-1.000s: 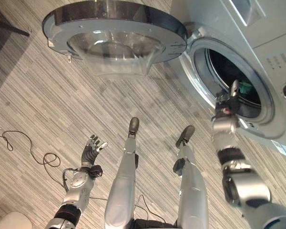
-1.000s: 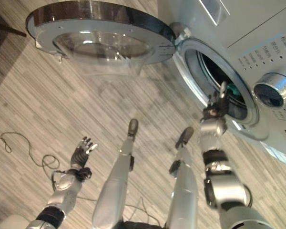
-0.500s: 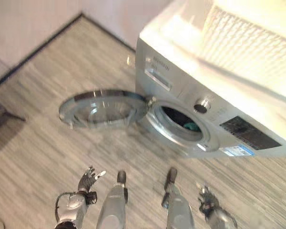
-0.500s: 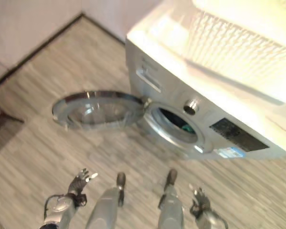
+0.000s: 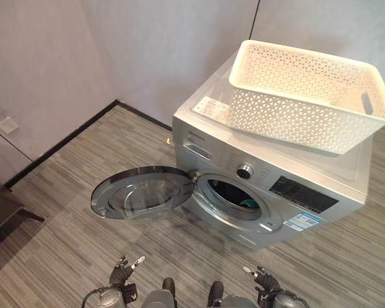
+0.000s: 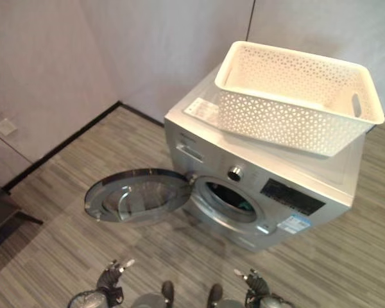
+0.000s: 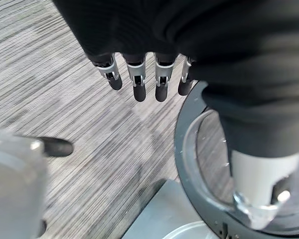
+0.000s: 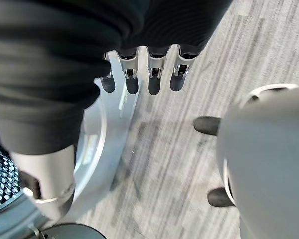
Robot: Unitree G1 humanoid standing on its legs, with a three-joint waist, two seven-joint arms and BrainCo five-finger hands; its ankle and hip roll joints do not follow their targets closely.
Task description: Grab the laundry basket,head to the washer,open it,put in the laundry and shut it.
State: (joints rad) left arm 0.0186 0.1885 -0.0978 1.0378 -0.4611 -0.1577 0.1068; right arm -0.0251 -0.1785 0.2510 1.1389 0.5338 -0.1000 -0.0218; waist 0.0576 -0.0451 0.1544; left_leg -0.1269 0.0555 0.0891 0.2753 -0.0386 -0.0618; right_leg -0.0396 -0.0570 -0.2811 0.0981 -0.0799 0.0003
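The two head cameras look down from above and well back, facing the silver front-loading washing machine (image 5: 269, 192) that stands against the grey wall. Set slightly apart, they share nearly the whole scene: the washer, its round glass door (image 5: 143, 192) swung open over the striped grey plank floor (image 5: 64, 218), and the cream perforated plastic laundry basket (image 6: 295, 96) on top of the washer.

The left wrist camera looks along the left hand (image 7: 139, 74) from very close, down at the floor and the door's rim. The right wrist camera looks along the right hand (image 8: 144, 72) from equally close, at the floor beside the washer's front.
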